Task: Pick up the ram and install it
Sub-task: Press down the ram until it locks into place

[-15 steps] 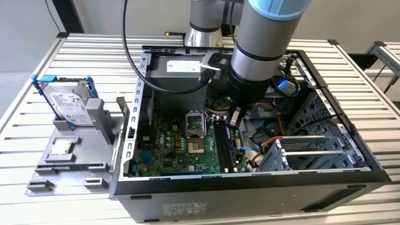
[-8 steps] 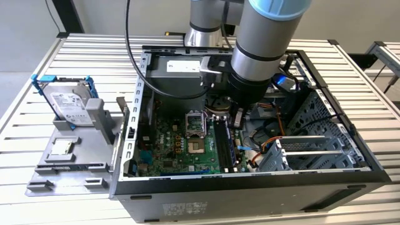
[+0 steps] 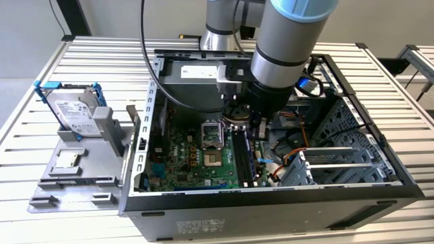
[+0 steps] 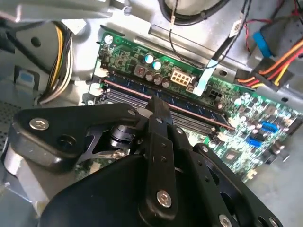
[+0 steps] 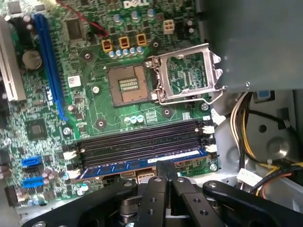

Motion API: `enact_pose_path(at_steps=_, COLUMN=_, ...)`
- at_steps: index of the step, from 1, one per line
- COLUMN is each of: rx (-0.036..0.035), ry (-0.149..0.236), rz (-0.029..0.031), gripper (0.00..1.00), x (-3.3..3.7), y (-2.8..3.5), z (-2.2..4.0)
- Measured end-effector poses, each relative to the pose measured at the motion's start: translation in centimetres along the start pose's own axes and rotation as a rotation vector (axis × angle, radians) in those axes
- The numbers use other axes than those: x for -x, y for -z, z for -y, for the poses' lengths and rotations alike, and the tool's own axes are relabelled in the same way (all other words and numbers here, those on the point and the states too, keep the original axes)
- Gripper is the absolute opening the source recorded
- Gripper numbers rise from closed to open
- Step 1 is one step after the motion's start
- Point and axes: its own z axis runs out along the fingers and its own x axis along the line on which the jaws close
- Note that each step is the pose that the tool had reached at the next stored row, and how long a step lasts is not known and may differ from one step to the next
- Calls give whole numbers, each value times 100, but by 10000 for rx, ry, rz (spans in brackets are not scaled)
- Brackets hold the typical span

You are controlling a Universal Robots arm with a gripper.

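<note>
Your gripper (image 5: pixel 164 166) sits low inside the open case (image 3: pixel 271 195), its two black fingers (image 5: pixel 158 189) brought together with no gap showing between the tips. Nothing is clamped between them. In the first wrist view the tips rest right at the edge of the ram (image 5: pixel 142 164), close enough that you could call it touching, though contact itself is hard to confirm.

You can see the ram lying along the slot nearest the gripper, a blue stick running parallel to the empty black slots (image 5: pixel 142 137) beside it, with white latches (image 5: pixel 208 128) at the slot ends. In the second wrist view the ram (image 4: pixel 189 103) shows past the fingertips (image 4: pixel 158 106), running along the motherboard (image 4: pixel 246 113).

Beyond the slots lies the open CPU socket (image 5: pixel 128 85) with its metal frame (image 5: pixel 187 73) swung up.

In the exterior view your arm (image 3: pixel 288 46) reaches down into the case over the slots. Outside the case, toward the exterior view's left, a hard drive (image 3: pixel 71 109) stands in a blue bracket (image 3: pixel 48 86) on a grey stand (image 3: pixel 74 168).
</note>
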Motion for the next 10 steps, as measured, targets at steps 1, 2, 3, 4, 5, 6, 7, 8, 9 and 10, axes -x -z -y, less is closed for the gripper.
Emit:
enact_pose_path(at_steps=1, rx=7, ry=224, rz=1, gripper=0, x=0, y=0, z=0)
enact_pose_path(at_steps=2, rx=13, ry=409, rz=3, gripper=0, x=0, y=0, z=0)
enact_pose_path(at_steps=3, rx=19, ry=578, rz=3, gripper=0, x=0, y=0, z=0)
enact_pose_path(at_steps=4, rx=25, ry=774, rz=5, gripper=0, x=0, y=0, z=0)
enact_pose_path(at_steps=5, rx=30, ry=948, rz=6, gripper=0, x=0, y=-1, z=0)
enact_pose_path(at_steps=6, rx=36, ry=1134, rz=6, gripper=0, x=0, y=-1, z=0)
enact_pose_path(at_steps=7, rx=42, ry=1312, rz=7, gripper=0, x=0, y=-1, z=0)
enact_pose_path(at_steps=8, rx=47, ry=1491, rz=8, gripper=0, x=0, y=-1, z=0)
enact_pose_path(at_steps=9, rx=52, ry=1641, rz=8, gripper=0, x=0, y=-1, z=0)
enact_pose_path(at_steps=10, rx=53, ry=1672, rz=9, gripper=0, x=0, y=-1, z=0)
